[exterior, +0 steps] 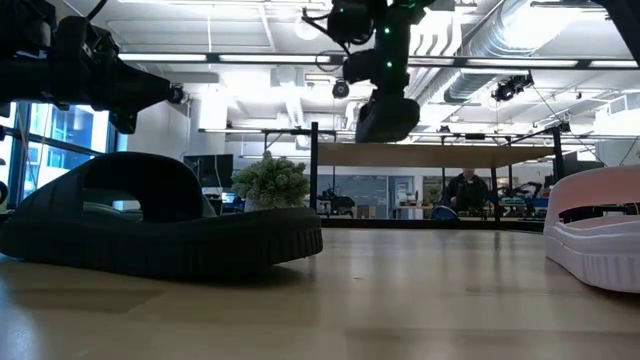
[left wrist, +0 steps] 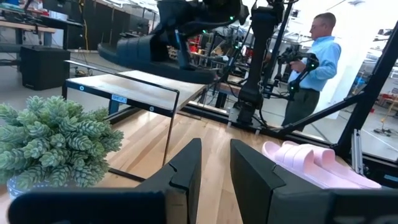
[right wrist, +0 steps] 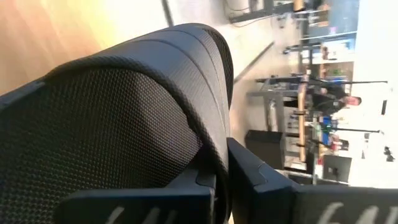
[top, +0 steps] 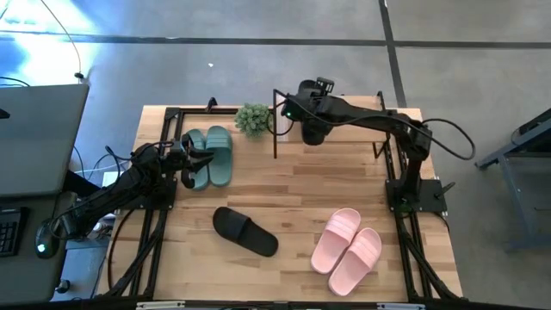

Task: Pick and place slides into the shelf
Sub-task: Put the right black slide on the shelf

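My right gripper (right wrist: 231, 186) is shut on one black slide (left wrist: 149, 50) and holds it above the light wooden board of the shelf (left wrist: 137, 90), at the table's far side. A second black slide (top: 245, 231) lies sole down at the table's near middle. The teal-green pair (top: 213, 155) lies at the far left, and the pale pink pair (top: 349, 250) at the near right. My left gripper (left wrist: 214, 168) hovers over the teal pair's left side, pointing level, slightly open with nothing between its fingers. My right gripper pinches the black slide's wide strap at its edge (right wrist: 214, 149) between the two fingers; the strap's textured underside faces the wrist camera. The slide is lifted clear, roughly level, above the shelf's board (exterior: 430, 155).
A small green potted plant (top: 252, 119) stands just left of the shelf's thin black post (top: 275, 129). A person in a light blue shirt (left wrist: 314, 62) stands in the room beyond the table. Bare wood lies between the black slide and the shelf.
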Available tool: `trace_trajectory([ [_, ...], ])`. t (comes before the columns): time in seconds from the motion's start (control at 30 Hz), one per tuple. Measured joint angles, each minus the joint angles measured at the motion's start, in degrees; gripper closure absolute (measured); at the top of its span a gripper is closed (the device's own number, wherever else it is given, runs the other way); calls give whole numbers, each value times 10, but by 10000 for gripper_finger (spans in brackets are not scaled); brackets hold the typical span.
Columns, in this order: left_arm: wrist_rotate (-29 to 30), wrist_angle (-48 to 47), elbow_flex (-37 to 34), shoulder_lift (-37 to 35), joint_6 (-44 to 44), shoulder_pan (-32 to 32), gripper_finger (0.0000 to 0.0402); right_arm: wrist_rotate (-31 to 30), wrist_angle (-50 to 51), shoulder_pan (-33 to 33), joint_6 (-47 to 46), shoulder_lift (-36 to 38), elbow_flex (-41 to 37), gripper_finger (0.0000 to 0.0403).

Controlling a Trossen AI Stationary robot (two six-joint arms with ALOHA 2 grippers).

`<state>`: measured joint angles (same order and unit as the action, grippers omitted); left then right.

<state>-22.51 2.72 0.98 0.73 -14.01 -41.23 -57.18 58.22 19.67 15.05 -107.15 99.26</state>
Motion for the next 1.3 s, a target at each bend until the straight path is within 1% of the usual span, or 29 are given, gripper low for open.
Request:
trace_trajectory([
  [0.17, 0, 0, 0, 0, 0, 0, 330, 7, 3, 5, -2, 2, 0, 403],
  [0.33, 0, 0, 0, 0, -1, 0, 330, 19, 24, 26, -64, 2, 0, 403],
  [0.4, 0, 0, 0, 0, -6, 0, 330, 23, 29, 33, -74, 2, -1, 403],
  [0.5, 0, 0, 0, 0, -8, 0, 330, 3, 19, 32, -62, 3, -19, 403],
  [0.57, 0, 0, 0, 0, -8, 0, 330, 3, 16, 31, -56, 3, -32, 403],
  [0.87, 0, 0, 0, 0, -9, 0, 330, -10, -78, 32, 2, 10, -99, 403],
  [1.2, 0, 0, 0, 0, -9, 0, 330, 15, -79, 32, 8, 28, -103, 403],
  [1.3, 0, 0, 0, 0, -9, 0, 330, 40, -74, 32, 6, 33, -103, 403],
])
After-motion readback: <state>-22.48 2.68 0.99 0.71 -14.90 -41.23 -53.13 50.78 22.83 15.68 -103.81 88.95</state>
